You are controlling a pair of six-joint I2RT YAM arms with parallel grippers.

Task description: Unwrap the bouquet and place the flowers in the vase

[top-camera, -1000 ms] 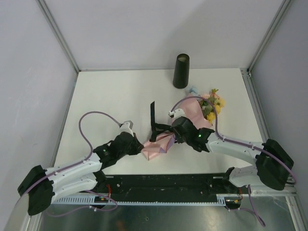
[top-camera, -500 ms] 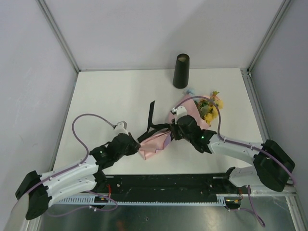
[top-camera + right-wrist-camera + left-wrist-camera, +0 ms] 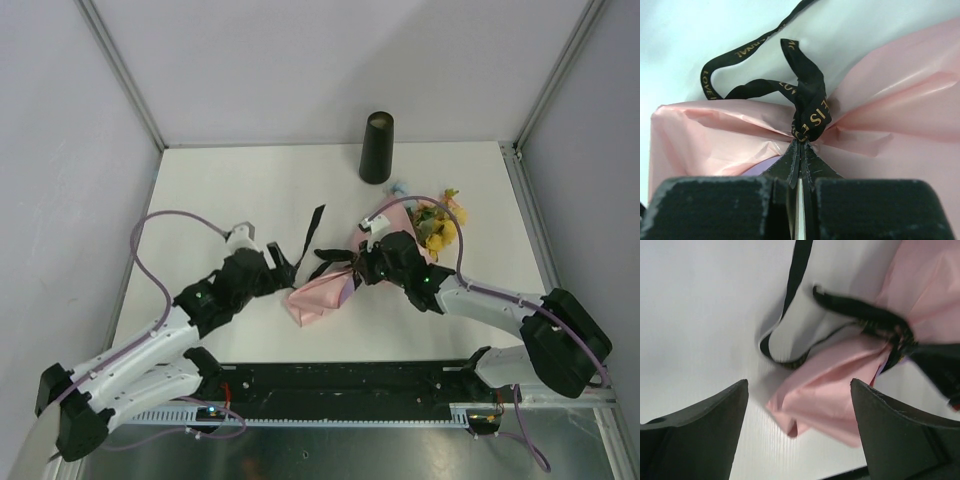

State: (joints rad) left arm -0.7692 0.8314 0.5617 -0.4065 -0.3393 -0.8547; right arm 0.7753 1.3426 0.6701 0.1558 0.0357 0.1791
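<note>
The bouquet [image 3: 330, 290] lies on the white table, its pink paper cone pointing to the near left. Its flowers [image 3: 440, 225] show yellow and pink at the far right end. A black ribbon [image 3: 312, 232] trails loosely from the knot [image 3: 810, 112] at the cone's waist. My right gripper [image 3: 358, 268] [image 3: 801, 144] is shut on the ribbon just under the knot. Left of the cone's tip, my left gripper [image 3: 280, 270] [image 3: 799, 385] stands open and holds nothing, with the pink paper [image 3: 840, 385] ahead of its fingers. The black vase [image 3: 377, 148] stands upright at the back.
A loop of ribbon [image 3: 785, 357] lies on the table in front of the left gripper. Metal frame posts [image 3: 515, 150] mark the table's back corners. The right arm's cable [image 3: 452, 245] arches over the flowers.
My left gripper has opened and drawn back left, away from the cone's tip. The ribbon tail it pulled now lies loose. My right gripper stays shut at the knot.
</note>
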